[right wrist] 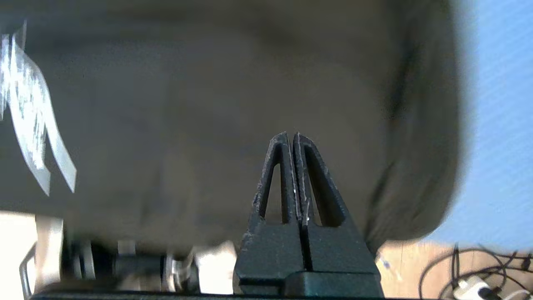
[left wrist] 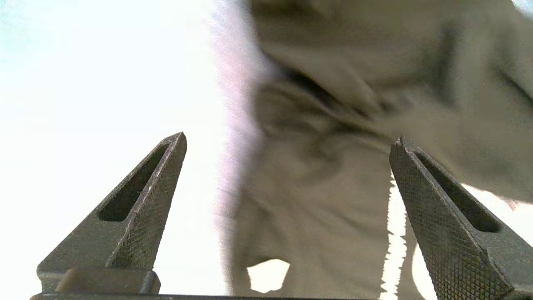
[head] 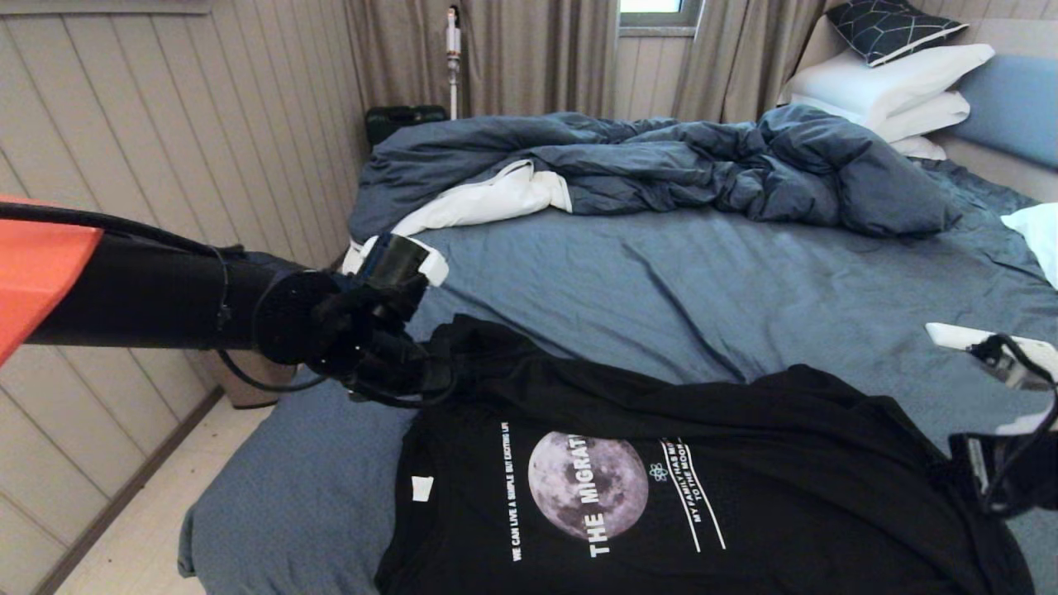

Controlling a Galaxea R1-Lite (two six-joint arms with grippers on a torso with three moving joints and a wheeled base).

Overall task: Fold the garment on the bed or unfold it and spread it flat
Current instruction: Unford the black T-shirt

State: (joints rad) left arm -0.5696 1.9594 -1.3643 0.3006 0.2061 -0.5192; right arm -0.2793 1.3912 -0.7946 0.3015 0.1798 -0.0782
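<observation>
The garment (head: 744, 512), a black T-shirt with a grey moon print (head: 587, 483), white text and a small white tag (head: 421, 487), lies near the front edge of the bed (head: 661, 289). My left gripper (head: 413, 376) hovers at its far left corner. In the left wrist view this gripper (left wrist: 289, 139) is open wide, with the garment's cloth (left wrist: 325, 200) beyond the fingers and nothing between them. My right gripper (head: 984, 475) is at the shirt's right edge. There its fingers (right wrist: 291, 135) press together with nothing seen between them, over the dark cloth (right wrist: 187, 125).
A rumpled dark blue duvet (head: 661, 165) with white lining lies across the far side of the bed. White pillows (head: 893, 83) are stacked at the back right. A panelled wall and floor (head: 140, 537) run along the bed's left side. Cables lie on the floor (right wrist: 479, 275).
</observation>
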